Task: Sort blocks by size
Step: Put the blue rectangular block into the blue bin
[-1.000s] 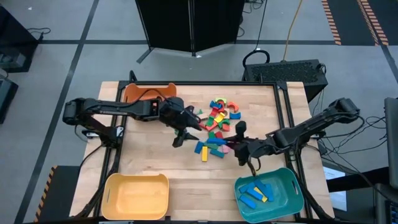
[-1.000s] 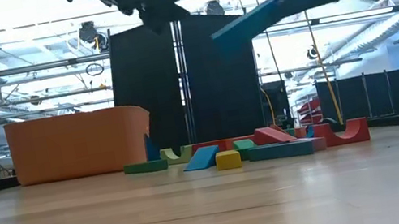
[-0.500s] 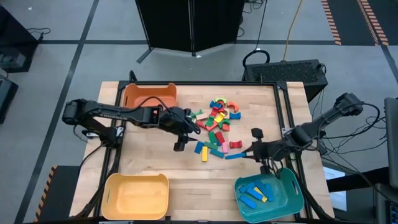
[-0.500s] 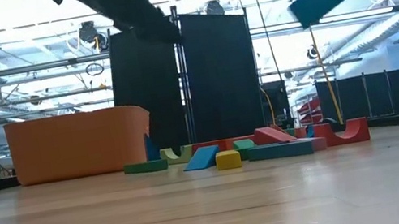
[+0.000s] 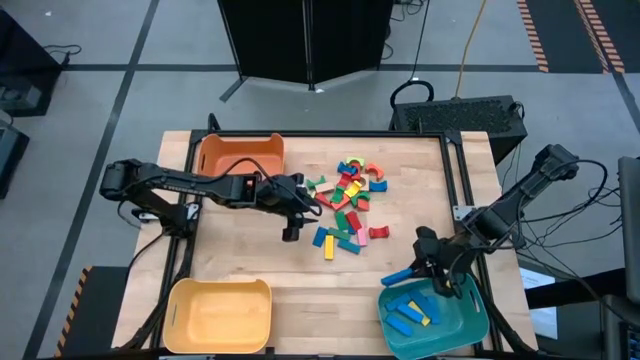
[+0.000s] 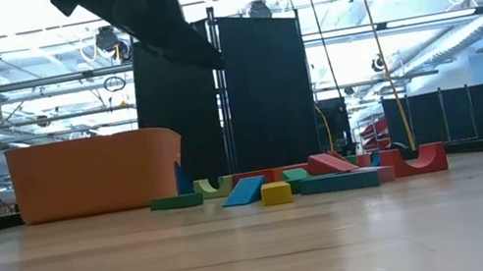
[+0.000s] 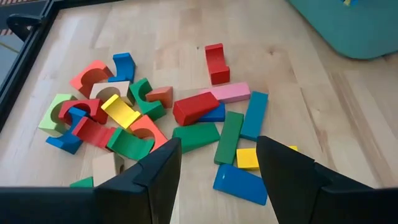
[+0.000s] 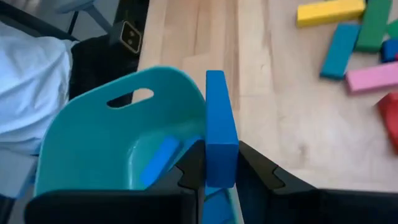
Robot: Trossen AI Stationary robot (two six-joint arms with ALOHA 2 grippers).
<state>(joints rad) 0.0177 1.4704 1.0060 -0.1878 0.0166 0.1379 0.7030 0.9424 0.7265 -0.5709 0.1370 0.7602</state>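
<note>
The blocks' heap [image 5: 348, 205] overlaps too much to count. Three bins: orange [image 5: 240, 152], yellow [image 5: 219, 316], teal [image 5: 432, 320]. The right gripper [image 5: 418, 270] has its jaws clamped on a long blue bar [image 5: 398, 275] over the teal bin's rim. The left gripper [image 5: 291, 232], jaws apart and empty, hovers beside the heap. The worktop [image 5: 300, 290] between the yellow and teal bins lies bare.

From above we look straight down on the whole table [image 5: 250, 270]; at tabletop height we look level across it into the room. Our wrist cameras sit close, one over the blocks [image 7: 186, 112], one over the teal bin [image 8: 93, 149]; all views share these blocks
</note>
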